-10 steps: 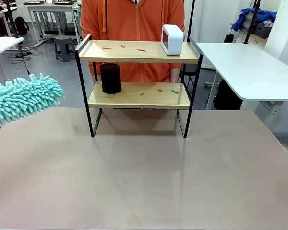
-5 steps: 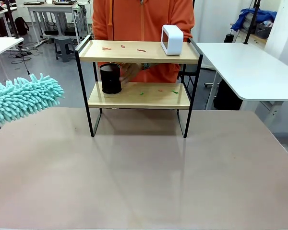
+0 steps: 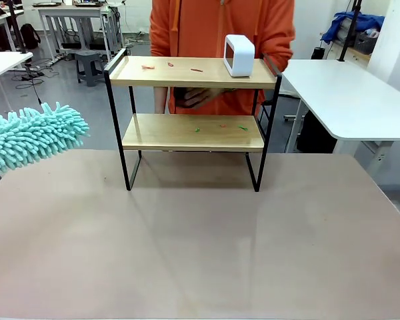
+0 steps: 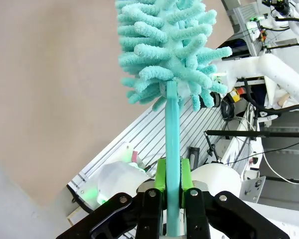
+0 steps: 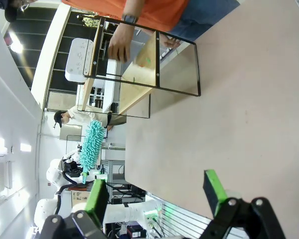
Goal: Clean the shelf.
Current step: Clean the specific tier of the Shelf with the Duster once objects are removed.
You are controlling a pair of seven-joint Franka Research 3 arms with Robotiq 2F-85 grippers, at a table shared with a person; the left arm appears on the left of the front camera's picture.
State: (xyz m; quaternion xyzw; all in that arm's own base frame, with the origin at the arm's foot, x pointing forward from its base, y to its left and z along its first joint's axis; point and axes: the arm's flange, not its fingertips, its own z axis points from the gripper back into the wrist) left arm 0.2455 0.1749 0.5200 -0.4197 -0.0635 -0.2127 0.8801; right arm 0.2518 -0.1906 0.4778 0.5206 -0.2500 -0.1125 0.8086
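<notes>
left gripper [image 4: 173, 175] clenched on the handle of the fluffy teal microfibre duster [image 4: 164, 45]; right gripper [image 5: 155, 189] released. two-tier wooden shelf with black metal frame [image 3: 160, 133] stands across the table, well apart. sweep boards end to end, skirting the white rounded box [image 3: 239, 55].

white box [image 3: 239, 55] | white side table [image 3: 350, 93] | grey stool [image 3: 88, 64] | blue cloth [image 3: 352, 25]

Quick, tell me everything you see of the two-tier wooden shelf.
The two-tier shelf has light wooden boards in a thin black metal frame with raised side rails. It stands upright at the far middle of the tan table. A white rounded box sits on the top board's right end, red scraps to its left; green and red scraps lie on the lower board.
</notes>
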